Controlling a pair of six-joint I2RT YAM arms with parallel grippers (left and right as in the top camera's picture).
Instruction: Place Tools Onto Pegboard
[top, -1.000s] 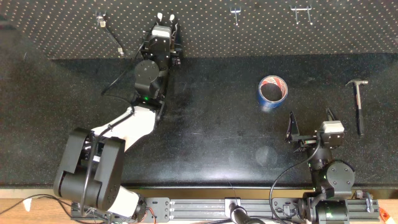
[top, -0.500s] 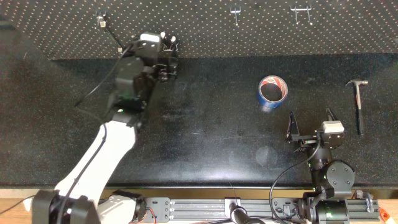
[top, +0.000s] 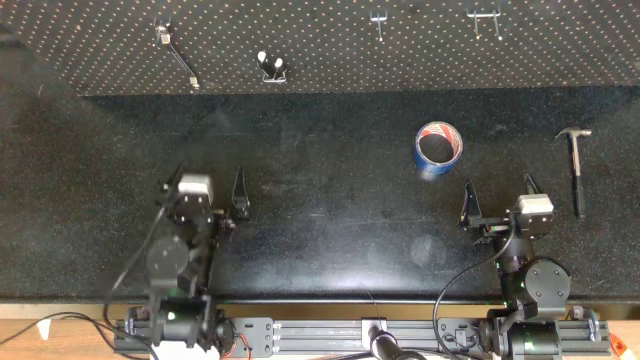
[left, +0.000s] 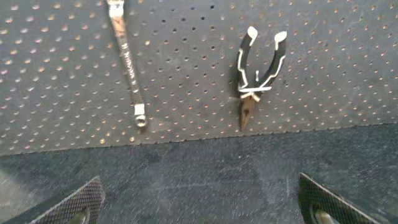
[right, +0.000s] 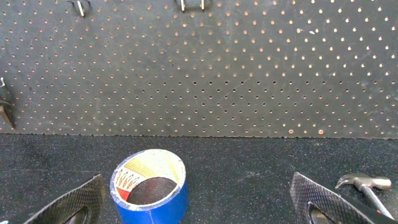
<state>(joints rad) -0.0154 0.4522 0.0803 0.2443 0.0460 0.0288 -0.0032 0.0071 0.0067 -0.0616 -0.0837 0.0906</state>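
Pliers (top: 270, 67) (left: 258, 68): hung nose-down on the pegboard (top: 330, 50), handles astride a hook, well to the left of the tape roll (top: 438, 148) (right: 149, 186). Farther left of the tape roll again, the wrench (top: 178, 55) (left: 126, 62), hung by its upper end and slanting down. Both carried by the board alone, touched by neither claw, so judged finished.

Lying flat on the tabletop (top: 330, 200), hole upward, just short of the board's foot: the tape roll itself. Well to its right, the hammer (top: 575, 170) (right: 367, 186), flat on the tabletop, head toward the board. Both judged to be waiting for a place.

Up the board from the tape roll, two bare hooks (top: 378, 20) (right: 191, 5), one a little left and one a little right, probably meant for those two.

Far left of the tape roll, the left claw (top: 203, 200) (left: 199, 199): spread wide, pinching nothing, facing pliers and wrench. Just on the near side of the tape roll, the right claw (top: 498, 200) (right: 199, 199): also spread and empty, facing the roll, so judged better set for it and the hammer.

In the way, by judgement: only the jutting hooks, to be cleared on the lift.
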